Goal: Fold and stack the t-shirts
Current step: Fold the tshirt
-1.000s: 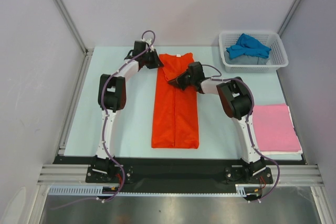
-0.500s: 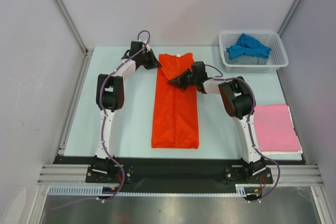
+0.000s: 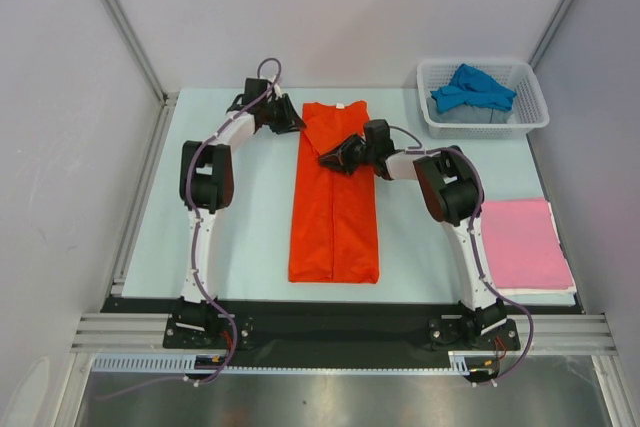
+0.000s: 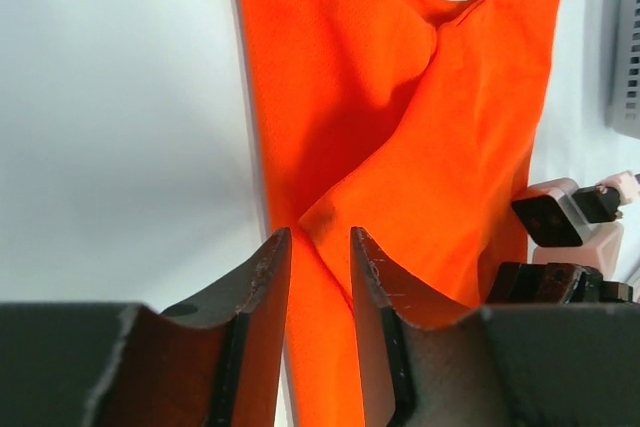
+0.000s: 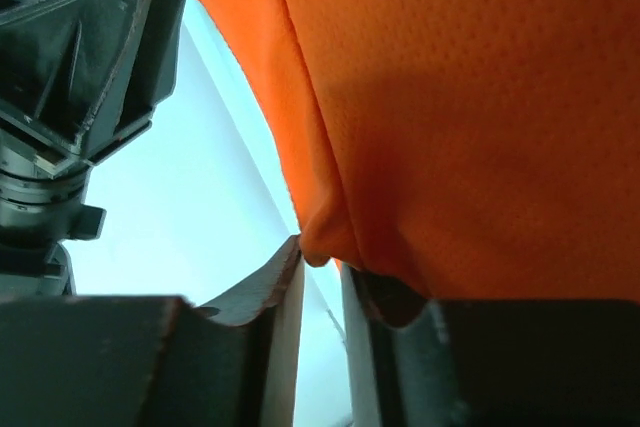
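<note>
The orange-red t-shirt lies as a long narrow strip in the middle of the table, its collar end far and a flap folded diagonally across the top. My left gripper sits at the shirt's far left edge, jaws apart, cloth showing past the gap. My right gripper rests over the folded flap, jaws apart, with a corner of the orange cloth at its tips and not pinched. A pink t-shirt lies folded at the right. A blue t-shirt is bunched in the basket.
The white mesh basket stands at the far right corner. Grey walls and metal rails border the table's left and back. The black base rail runs along the near edge.
Both grippers have opened and let go of the orange cloth. The left gripper has drawn back slightly to the far left; the right gripper has stayed over the flap.
</note>
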Robot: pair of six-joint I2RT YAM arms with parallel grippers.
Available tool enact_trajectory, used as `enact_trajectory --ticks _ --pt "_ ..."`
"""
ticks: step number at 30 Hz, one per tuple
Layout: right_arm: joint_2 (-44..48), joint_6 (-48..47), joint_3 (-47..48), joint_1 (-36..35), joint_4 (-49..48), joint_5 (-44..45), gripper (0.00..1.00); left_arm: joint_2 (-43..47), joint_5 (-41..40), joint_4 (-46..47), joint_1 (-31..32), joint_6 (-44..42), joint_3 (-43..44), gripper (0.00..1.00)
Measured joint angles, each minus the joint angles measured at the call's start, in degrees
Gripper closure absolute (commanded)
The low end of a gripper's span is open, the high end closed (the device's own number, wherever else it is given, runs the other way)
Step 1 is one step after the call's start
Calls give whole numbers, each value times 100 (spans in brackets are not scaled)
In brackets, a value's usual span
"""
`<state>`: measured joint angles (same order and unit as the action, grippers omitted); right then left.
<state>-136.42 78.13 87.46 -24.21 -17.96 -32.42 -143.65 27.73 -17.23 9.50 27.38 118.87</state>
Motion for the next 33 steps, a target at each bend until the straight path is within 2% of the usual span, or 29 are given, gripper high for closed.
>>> enact_trajectory --ticks 5,9,10,12,13,17,19,22,26,31,33 --pt "22 -756 186 57 540 -216 62 205 -179 -87 2 -162 -212 66" --pt "216 -1528 463 168 1099 -380 62 588 -125 107 35 -195 -402 71" --pt "269 -1655 520 199 1176 -404 62 658 -72 286 48 -192 -402 75" --pt "382 -1950 680 278 1305 -459 66 739 90 675 83 -72 -402 81" --pt "400 -2057 815 321 1366 -492 73 745 181 931 111 39 -400 85" --pt "295 -2302 1497 474 1425 -610 90 590 452 1797 264 660 -389 89" --pt "68 -2337 2024 531 1388 -667 93 404 498 2100 358 944 -317 90" --pt "-396 -2315 2669 577 1285 -713 96 28 503 2527 492 1427 -203 95" --pt "-966 -2245 2977 566 1329 -737 97 -507 452 2638 595 2015 -72 98" --pt "-1147 -2243 2262 564 1390 -702 97 -914 284 2382 575 2610 -66 97" --pt "-1126 -2140 2013 584 1115 -852 97 -997 317 2337 542 2820 79 95"
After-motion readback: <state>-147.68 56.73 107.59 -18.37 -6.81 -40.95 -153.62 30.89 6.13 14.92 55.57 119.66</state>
